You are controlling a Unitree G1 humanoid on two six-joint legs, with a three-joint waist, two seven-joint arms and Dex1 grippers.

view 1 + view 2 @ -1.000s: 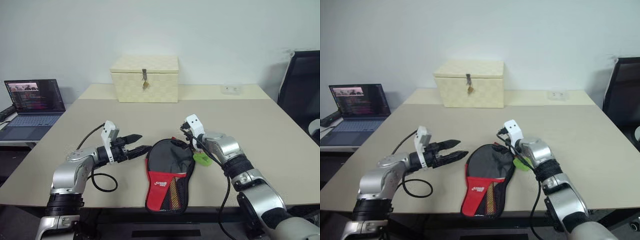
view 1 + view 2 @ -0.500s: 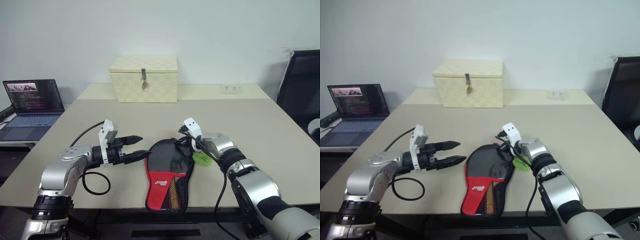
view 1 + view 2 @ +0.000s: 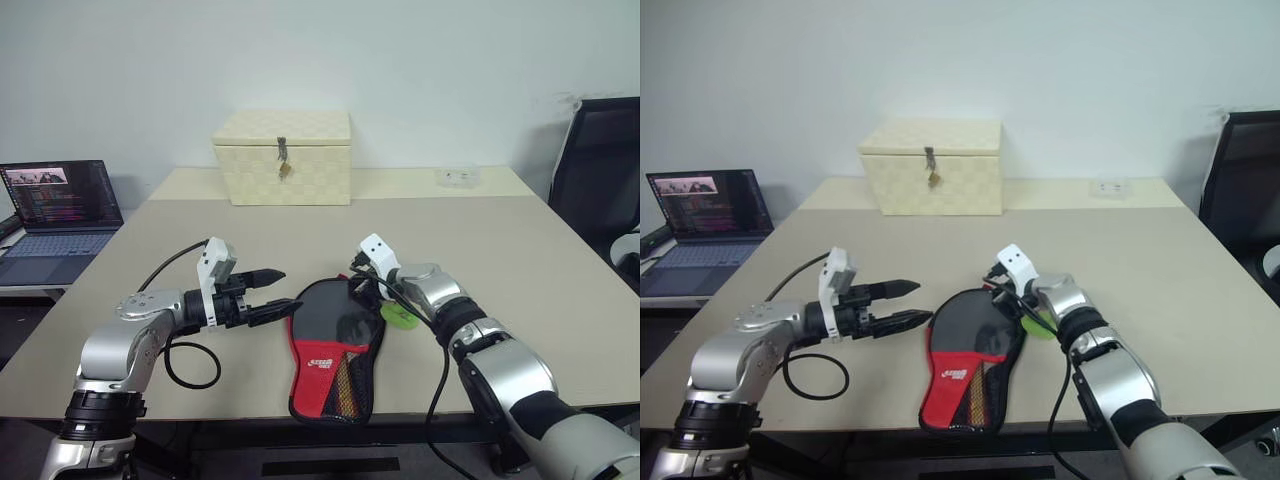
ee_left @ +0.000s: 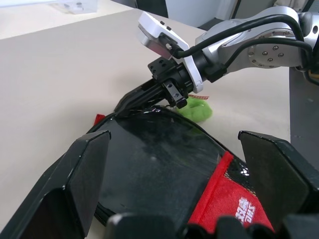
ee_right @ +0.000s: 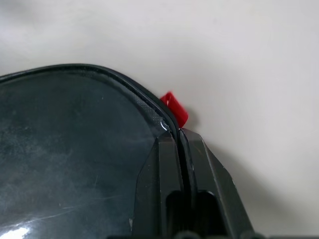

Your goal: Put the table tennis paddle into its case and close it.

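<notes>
The case (image 3: 325, 365) lies flat near the table's front edge, red lower part and mesh pocket toward me. Its upper part is a glossy round black cover; the table tennis paddle (image 3: 335, 320) is out of sight. My right gripper (image 3: 356, 287) is shut on the case's far rim (image 5: 164, 122), beside a small red tab (image 5: 174, 107). The green fuzzy charm (image 3: 400, 316) lies just to the right of that gripper. My left gripper (image 3: 288, 290) hovers open at the case's left edge, holding nothing.
A cream latched box (image 3: 282, 157) stands at the back of the table (image 3: 500, 240). A small white item (image 3: 457, 177) lies at the back right. An open laptop (image 3: 55, 215) sits on a side surface to the left. A black chair (image 3: 600, 170) is at the right.
My right gripper has gone from open to shut on the case's far rim. The left gripper has stayed open in the same place.
</notes>
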